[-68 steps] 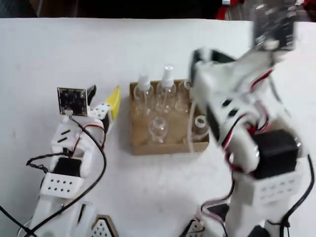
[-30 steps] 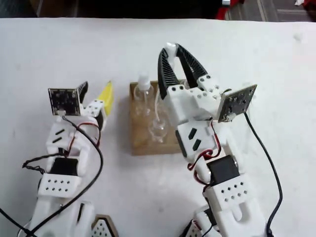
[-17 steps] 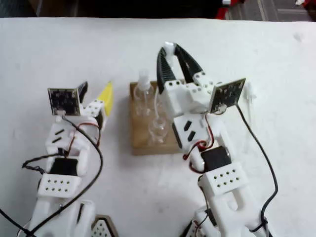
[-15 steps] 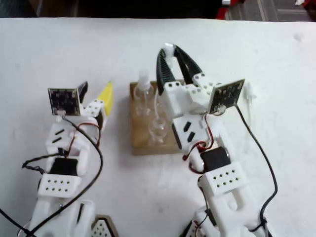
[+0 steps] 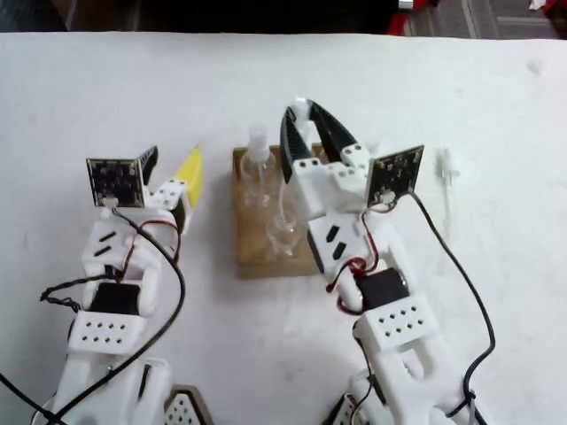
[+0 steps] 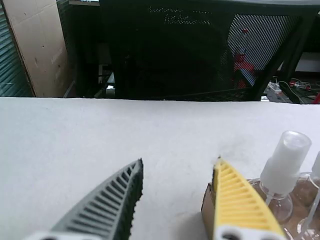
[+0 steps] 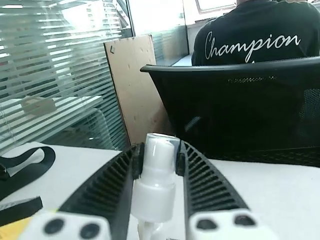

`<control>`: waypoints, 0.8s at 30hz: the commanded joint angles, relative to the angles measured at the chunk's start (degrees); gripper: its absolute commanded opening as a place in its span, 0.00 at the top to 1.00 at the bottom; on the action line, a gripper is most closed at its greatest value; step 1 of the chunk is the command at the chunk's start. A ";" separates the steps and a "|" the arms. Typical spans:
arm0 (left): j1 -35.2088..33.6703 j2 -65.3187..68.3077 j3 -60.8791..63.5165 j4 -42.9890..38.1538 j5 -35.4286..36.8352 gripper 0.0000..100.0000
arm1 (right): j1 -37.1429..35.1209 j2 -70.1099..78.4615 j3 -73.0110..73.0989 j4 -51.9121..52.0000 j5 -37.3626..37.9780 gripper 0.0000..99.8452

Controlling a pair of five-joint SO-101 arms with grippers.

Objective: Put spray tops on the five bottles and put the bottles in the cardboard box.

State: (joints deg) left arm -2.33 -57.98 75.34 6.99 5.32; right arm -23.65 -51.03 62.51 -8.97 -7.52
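Note:
In the high view my right gripper hangs over the back of the cardboard box, its black fingers shut on a white spray top. The right wrist view shows that spray top pinched between both fingers of the gripper. The arm hides whatever is under the top. A clear bottle with a spray top stands in the box's back left corner, and an uncapped bottle sits nearer the front. My left gripper rests open left of the box. In the left wrist view that gripper is empty beside the capped bottle.
A loose spray top lies on the white table to the right of the right arm. Cables trail from both arms. The table's far edge meets a dark area with a chair behind it.
My right arm swung in from the right and came down over the box. Its fingers closed from wide open onto the spray top. The left arm stayed where it was.

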 commanded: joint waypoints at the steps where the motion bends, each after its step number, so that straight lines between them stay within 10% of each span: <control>1: -0.48 -0.92 -0.18 -1.49 -0.09 0.79 | 0.66 -6.02 1.85 0.40 0.35 0.98; 24: -0.57 -0.92 -0.18 -1.49 -0.09 0.79 | -0.40 -17.36 8.09 12.53 0.35 0.89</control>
State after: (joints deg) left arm -2.33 -57.98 75.34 6.99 5.32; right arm -23.74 -67.47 71.21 2.55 -7.52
